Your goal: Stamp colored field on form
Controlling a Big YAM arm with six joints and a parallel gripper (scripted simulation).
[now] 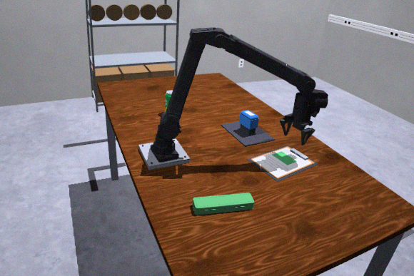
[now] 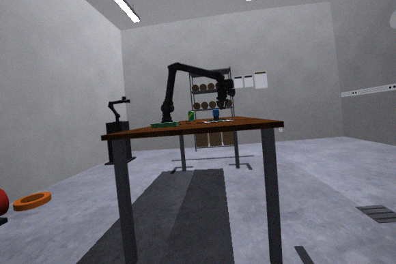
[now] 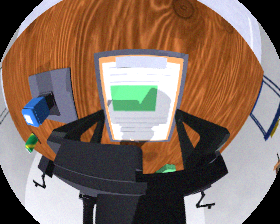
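The blue stamp stands upright on its dark grey mat in the middle of the table. It also shows at the left of the wrist view, on the mat. The form on its clipboard lies nearer the front, with a green field. In the wrist view the form and its green field lie straight below the camera. My gripper is open and empty. It hangs in the air above the far right edge of the form, to the right of the stamp.
A long green box lies near the table's front. A green can stands behind my arm's base. The table's right edge is further right than the gripper. A shelf rack stands beyond the far end.
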